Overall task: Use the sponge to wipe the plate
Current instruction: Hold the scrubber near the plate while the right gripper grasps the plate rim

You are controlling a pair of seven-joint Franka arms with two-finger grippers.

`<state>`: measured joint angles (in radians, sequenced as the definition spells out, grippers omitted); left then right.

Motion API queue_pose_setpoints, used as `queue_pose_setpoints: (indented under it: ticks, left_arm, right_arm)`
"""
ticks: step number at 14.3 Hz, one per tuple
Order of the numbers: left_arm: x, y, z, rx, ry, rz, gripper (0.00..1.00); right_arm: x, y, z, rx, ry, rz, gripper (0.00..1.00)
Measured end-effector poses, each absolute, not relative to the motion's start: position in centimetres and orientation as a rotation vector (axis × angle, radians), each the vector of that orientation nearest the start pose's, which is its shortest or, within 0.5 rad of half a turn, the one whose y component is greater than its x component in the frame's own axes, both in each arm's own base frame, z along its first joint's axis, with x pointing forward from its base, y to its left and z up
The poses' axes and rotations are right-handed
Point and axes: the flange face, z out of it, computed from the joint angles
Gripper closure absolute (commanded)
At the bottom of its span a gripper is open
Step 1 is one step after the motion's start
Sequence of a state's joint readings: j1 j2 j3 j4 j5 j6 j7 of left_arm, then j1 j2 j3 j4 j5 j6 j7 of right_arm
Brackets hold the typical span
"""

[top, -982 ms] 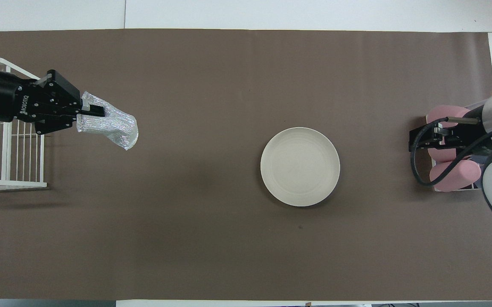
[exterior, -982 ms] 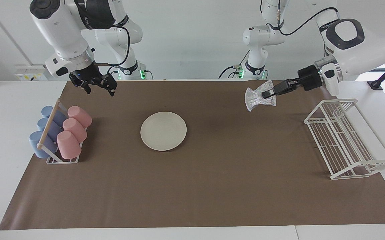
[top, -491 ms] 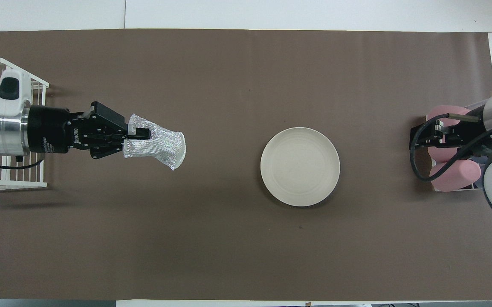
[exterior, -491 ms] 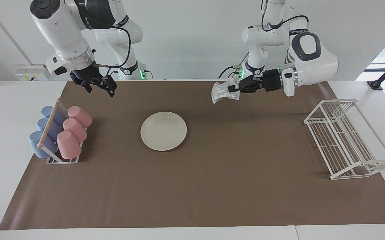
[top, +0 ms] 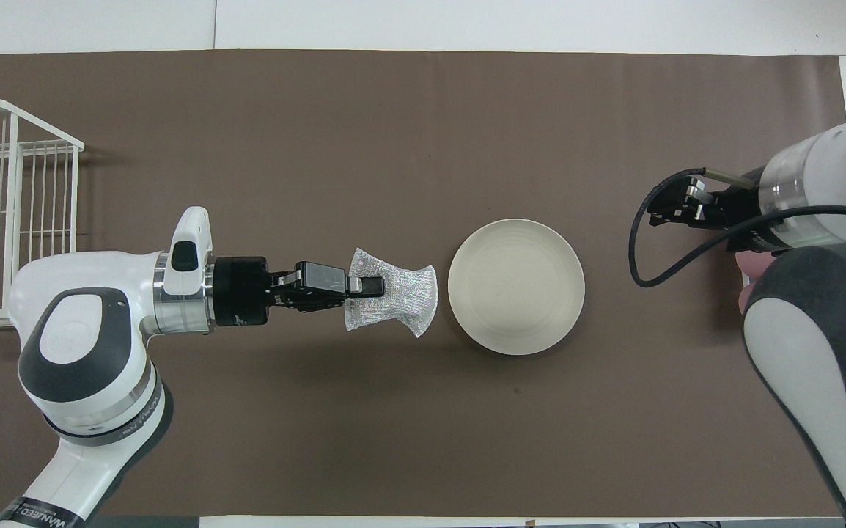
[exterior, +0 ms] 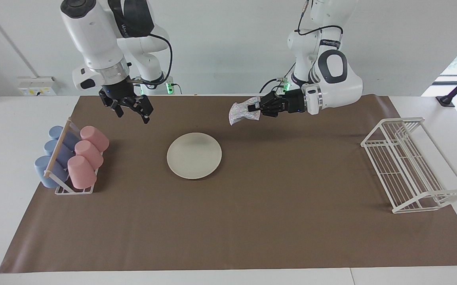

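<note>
Two high, opposed views sharing the brown mat [exterior: 252, 221].

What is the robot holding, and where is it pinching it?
The left gripper pinches the silvery-white wrinkly sponge by one edge; the right gripper holds nothing.

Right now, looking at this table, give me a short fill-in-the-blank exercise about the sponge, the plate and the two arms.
1. The left gripper is shut on the ____.
2. The sponge hangs in the air beside the ____, not over it.
3. The right gripper, holding nothing, has its jaws ____.
4. In the cup rack lie blue cups and ____ cups.

Missing words: sponge; plate; open; pink
</note>
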<state>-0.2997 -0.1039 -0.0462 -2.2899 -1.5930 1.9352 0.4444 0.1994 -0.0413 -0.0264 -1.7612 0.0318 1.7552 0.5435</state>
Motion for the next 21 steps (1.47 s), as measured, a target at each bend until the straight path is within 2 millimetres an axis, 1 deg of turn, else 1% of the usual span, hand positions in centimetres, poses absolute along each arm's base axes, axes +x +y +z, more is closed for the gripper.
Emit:
queue_pose_setpoints:
  ticks: [3,6,8,12,14,16,17,18,21]
  left_arm:
    - [44.5,-23.9,42.0,1.718,0.128,-0.121,1.0]
    - [43.9,-24.6,41.5,1.68,0.161,-0.132,1.0]
    - [43.6,-25.1,41.4,1.682,0.164,-0.137,1.0]
    - [43.4,-25.2,41.2,1.684,0.165,-0.141,1.0]
    - [43.2,-25.3,40.9,1.687,0.168,-0.147,1.0]
    - [43.0,-25.3,40.6,1.693,0.174,-0.151,1.0]
    - [42.9,-25.3,40.5,1.695,0.176,-0.151,1.0]
    - [42.9,-25.3,40.5,1.698,0.177,-0.15,1.0]
    - [42.9,-25.3,40.4,1.7,0.179,-0.149,1.0]
  right_arm:
    - [54.7,10.7,56.0,-3.024,0.712,0.0,0.0]
    - [54.7,12.1,55.4,-2.985,0.876,0.016,0.0]
    - [54.5,13.2,55.3,-2.97,0.93,0.02,0.0]
    - [54.6,13.5,54.7,-2.948,0.996,0.028,0.0]
    - [54.7,13.9,54.0,-2.884,1.062,0.066,0.0]
    - [54.6,14.6,53.2,-2.803,1.179,0.136,0.0]
    - [54.3,15.7,52.9,-2.752,1.252,0.175,0.0]
    - [53.8,17.2,52.8,-2.696,1.329,0.216,0.0]
    - [51.9,22.7,53.0,-2.525,1.541,0.337,0.0]
